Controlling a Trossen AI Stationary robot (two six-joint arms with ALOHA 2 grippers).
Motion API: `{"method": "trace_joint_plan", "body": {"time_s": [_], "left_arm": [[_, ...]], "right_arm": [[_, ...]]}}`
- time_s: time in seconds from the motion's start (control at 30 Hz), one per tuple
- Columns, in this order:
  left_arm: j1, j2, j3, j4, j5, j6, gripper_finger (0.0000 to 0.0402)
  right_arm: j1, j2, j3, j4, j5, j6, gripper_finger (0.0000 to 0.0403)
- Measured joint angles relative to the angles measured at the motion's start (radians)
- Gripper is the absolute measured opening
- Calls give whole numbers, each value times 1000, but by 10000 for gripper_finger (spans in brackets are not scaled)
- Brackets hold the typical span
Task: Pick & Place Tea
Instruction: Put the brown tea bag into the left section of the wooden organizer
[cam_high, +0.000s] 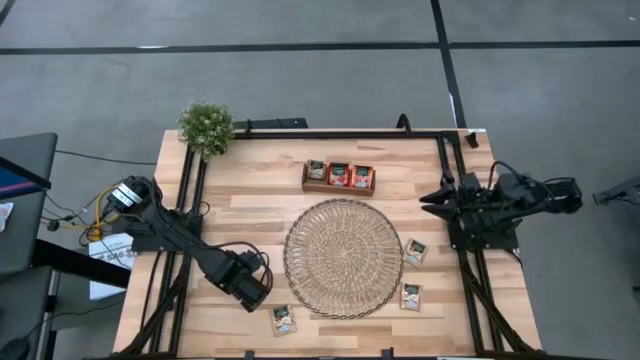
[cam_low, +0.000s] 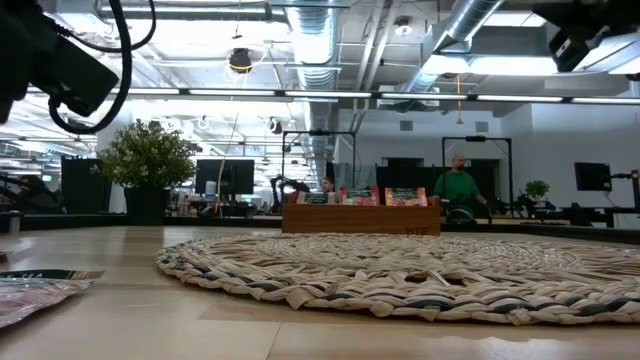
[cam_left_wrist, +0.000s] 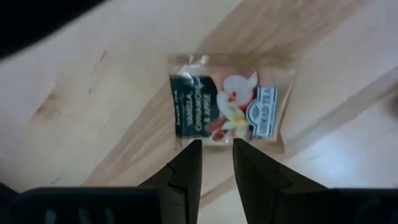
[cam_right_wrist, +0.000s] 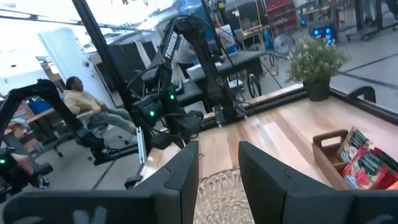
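Observation:
One whitish tea sachet (cam_high: 283, 320) with dark green print lies flat on the table near its front edge; it also shows in the left wrist view (cam_left_wrist: 227, 106). My left gripper (cam_left_wrist: 216, 149) points down beside it, open by a narrow gap, its fingertips short of the sachet's edge. Two more sachets (cam_high: 415, 251) (cam_high: 411, 295) lie right of the round straw mat (cam_high: 343, 258). Three sachets stand in the wooden tray (cam_high: 338, 178). My right gripper (cam_right_wrist: 219, 165) is open and level at the table's right side, holding nothing.
A potted plant (cam_high: 206, 127) stands at the far left corner. Black frame rails (cam_high: 190, 190) run along the table's left, far and right sides. A person (cam_right_wrist: 81, 99) sits beyond the table, and others (cam_low: 460, 185) are in the room behind.

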Motion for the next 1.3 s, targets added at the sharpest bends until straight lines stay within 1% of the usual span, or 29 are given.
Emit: {"method": "trace_joint_plan", "body": {"time_s": [0.17,0.33,0.47,0.7,0.83,0.97,1.07,1.17,1.3], "left_arm": [[0,0,-29,35,-20,-1,83],[1,0,-53,22,-43,-23,83],[1,0,-53,13,-74,-28,83],[7,0,-56,29,-90,-18,83],[7,1,-109,102,-69,-45,83],[8,-5,-171,189,-41,-113,83],[7,-5,-186,214,-41,-139,81],[7,-5,-187,230,-46,-139,68],[7,-4,-188,235,-48,-138,29]], "right_arm": [[0,-20,-37,-5,0,-2,104],[0,-16,-65,0,0,21,104],[0,-16,-66,3,0,39,104],[0,-16,-66,11,0,41,104],[0,-16,-66,11,0,41,104],[0,-16,-66,11,0,41,104],[0,-16,-66,11,0,42,104],[-1,-16,-66,10,0,42,104],[-2,-16,-66,9,0,41,104]]}}
